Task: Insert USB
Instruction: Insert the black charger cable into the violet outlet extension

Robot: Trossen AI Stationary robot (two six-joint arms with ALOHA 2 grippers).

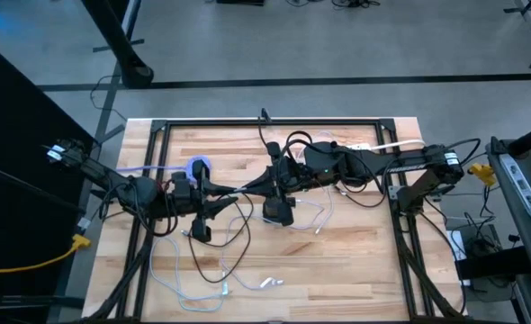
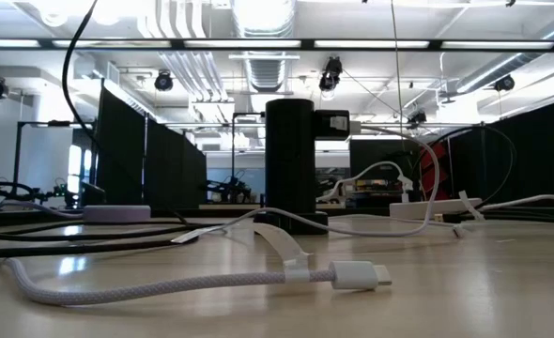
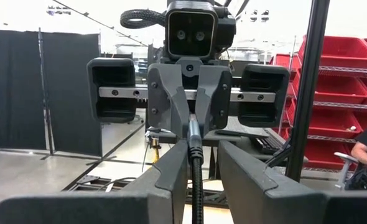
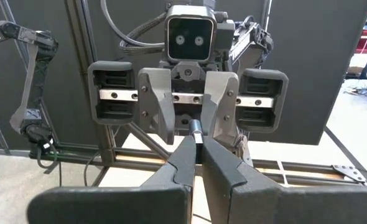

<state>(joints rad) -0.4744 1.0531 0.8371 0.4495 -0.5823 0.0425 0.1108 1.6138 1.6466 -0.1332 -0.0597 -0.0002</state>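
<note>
Nearest the low camera, a white braided cable (image 2: 146, 284) lies flat on the table (image 2: 484, 282). Its white plug (image 2: 357, 275) lies with its long axis across the picture and its metal tip toward the picture's right. Behind it stands an upright black post (image 2: 290, 160).

From above, my two arms meet over the middle of the table. My left gripper (image 1: 234, 190) and my right gripper (image 1: 260, 184) are nose to nose, with loose cables strewn around them.

Past my left wrist, the black cable (image 3: 196, 180) runs straight away between my left fingers (image 3: 171, 168), along the line joining the grippers. The fingers stand narrowly parted, with a gap wider than the cable, so they are not pinching it. Its far end sits in the right gripper (image 3: 194, 121) facing me.

Past my right wrist, my right fingers (image 4: 182, 162) are closed on the cable's end. What looks like the plug (image 4: 196, 127) pokes out, pointing at the left gripper (image 4: 187, 118).
</note>
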